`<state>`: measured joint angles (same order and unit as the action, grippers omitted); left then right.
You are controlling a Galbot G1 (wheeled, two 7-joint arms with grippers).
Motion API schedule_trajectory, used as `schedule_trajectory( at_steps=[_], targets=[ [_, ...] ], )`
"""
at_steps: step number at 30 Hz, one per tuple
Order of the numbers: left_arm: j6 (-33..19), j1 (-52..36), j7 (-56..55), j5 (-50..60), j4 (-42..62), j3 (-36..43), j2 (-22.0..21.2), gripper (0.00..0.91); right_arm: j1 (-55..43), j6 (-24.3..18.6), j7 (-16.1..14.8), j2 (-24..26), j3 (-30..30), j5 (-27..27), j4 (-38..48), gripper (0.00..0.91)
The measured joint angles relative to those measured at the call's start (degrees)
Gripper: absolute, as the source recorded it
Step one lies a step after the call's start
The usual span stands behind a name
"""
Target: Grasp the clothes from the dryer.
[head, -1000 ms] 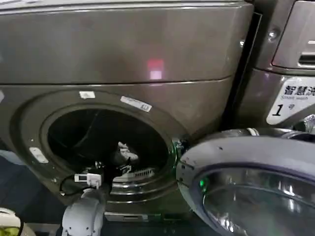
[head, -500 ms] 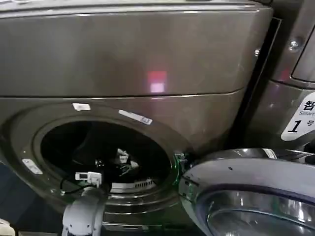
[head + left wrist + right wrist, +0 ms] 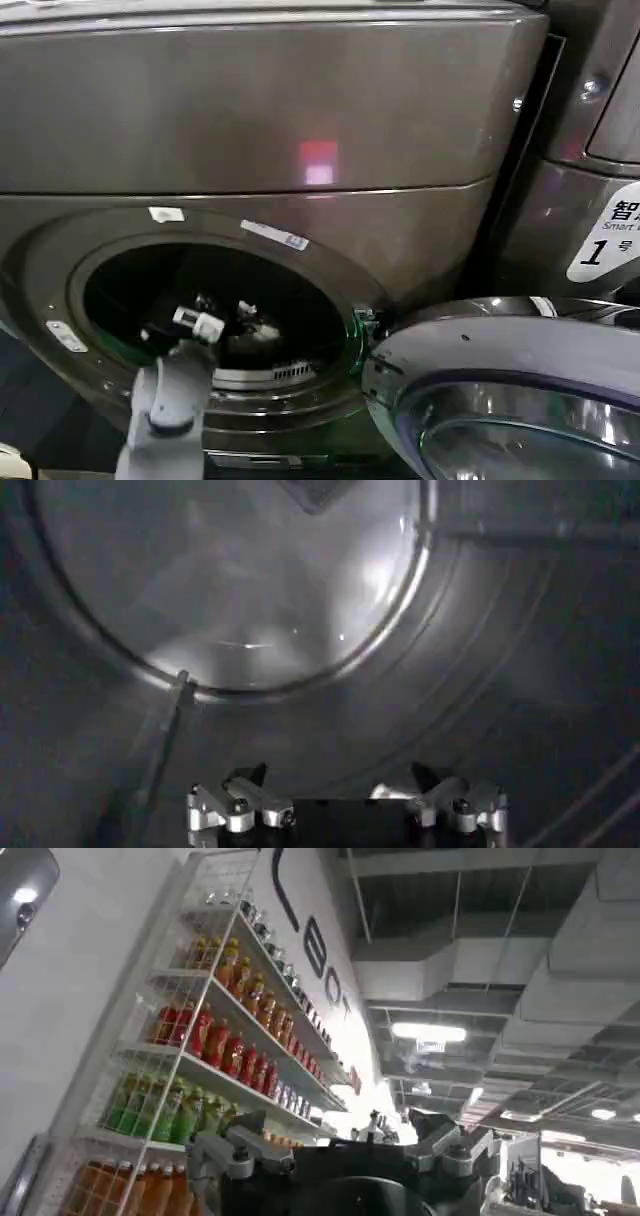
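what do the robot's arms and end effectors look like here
The left arm is smooth, rounded light grey, ending in a small white block at the wrist with a thin black cable. The left end effector has a black body with silver metal finger linkages and screws. The right end effector looks alike: black body, grey metal linkages.

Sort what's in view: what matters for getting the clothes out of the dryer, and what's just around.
For the job:
- clothes, whitish bundle low in the drum
- dryer, porthole open
- left gripper, reaching into the drum
- open door, swung to the right

Just around:
- neighbouring machine with "1" label
- bottle shelves, in the right wrist view
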<state>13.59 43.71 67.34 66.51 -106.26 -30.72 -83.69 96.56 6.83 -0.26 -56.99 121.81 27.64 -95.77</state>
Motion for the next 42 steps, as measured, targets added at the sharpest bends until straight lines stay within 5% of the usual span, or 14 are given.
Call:
schedule_trajectory(
  at_steps=[7, 15, 42],
  targets=[
    [-17.06, -4.82, 5.04, 2.75, 4.41, 1.51, 1.62, 0.907, -0.02, -0.08, 0.02, 0.47, -0.02, -0.58, 0.81, 0.907],
    [-25.7, -6.61, 7.81, 2.9, 6.66, 2.99, 4.27, 0.907, -0.47, -0.13, 0.05, 0.69, -0.56, -1.13, 1.18, 0.907],
    [-29.62, -4.02, 9.81, 0.47, 10.75, 3.99, 6.48, 0.907, -0.81, -0.33, 0.11, 0.86, -1.26, -1.67, 1.53, 0.907]
  ],
)
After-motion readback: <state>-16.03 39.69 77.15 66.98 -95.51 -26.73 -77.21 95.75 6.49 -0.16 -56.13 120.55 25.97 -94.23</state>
